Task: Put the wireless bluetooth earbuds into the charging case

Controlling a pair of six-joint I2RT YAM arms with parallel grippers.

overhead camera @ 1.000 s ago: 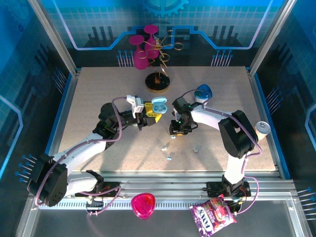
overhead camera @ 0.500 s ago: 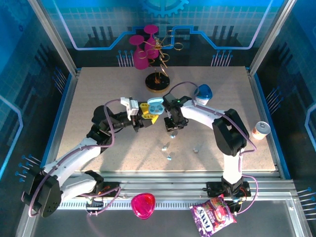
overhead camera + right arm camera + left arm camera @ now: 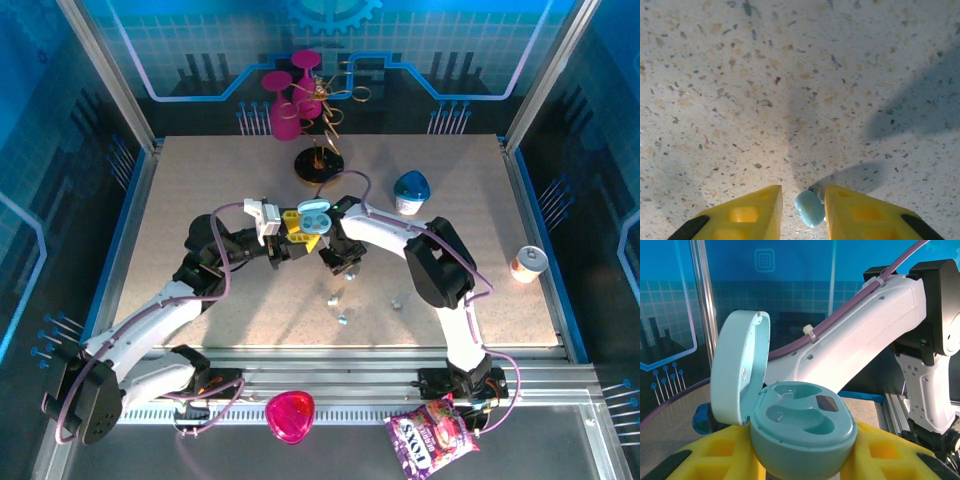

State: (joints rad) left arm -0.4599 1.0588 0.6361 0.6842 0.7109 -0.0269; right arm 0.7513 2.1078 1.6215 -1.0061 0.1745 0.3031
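Yellow fingers (image 3: 715,452) of the left gripper (image 3: 303,232) clamp the pale blue case (image 3: 802,432) from both sides. They hold it above the table (image 3: 200,180) with its lid (image 3: 737,372) swung up and both wells showing. The right gripper (image 3: 803,212), just beside the case, is partly open and has one bud (image 3: 809,209) between its tips, still on the tabletop. Nearer the arm bases, loose on the table, lie a second bud (image 3: 333,297), a third bud (image 3: 343,319) near it, and a fourth bud (image 3: 397,303) off to their right.
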